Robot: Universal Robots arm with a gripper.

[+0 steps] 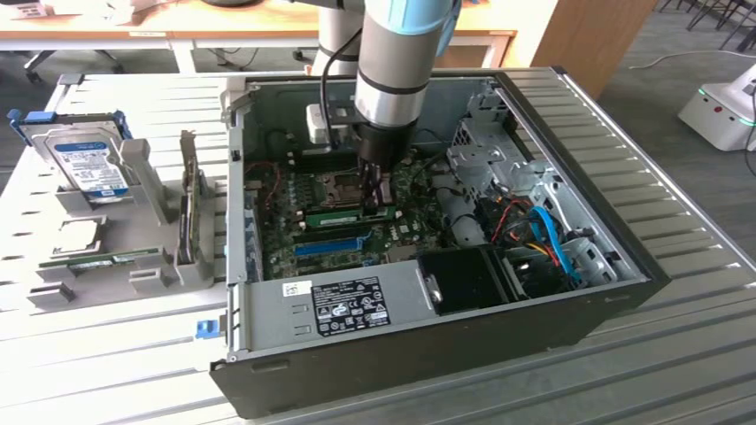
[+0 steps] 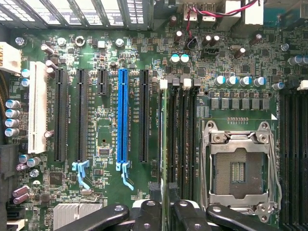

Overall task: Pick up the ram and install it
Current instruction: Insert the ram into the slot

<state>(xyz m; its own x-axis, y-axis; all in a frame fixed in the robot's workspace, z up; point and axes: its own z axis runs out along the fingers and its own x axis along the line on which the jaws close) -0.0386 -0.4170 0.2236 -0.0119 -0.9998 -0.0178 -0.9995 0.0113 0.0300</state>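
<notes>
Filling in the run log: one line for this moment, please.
stage: install | gripper: open, straddling ram | ram: on edge among memory slots, beside CPU socket

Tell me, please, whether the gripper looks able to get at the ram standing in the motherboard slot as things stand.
Probably yes: the gripper hangs right over the ram, a finger on each side, and nothing lies between them.

The arm (image 1: 402, 53) is cut off at the exterior view's top edge. In the wrist view the claw (image 2: 167, 212) is partly cut off too. The words on the sticker (image 1: 352, 305) are too small to read.
</notes>
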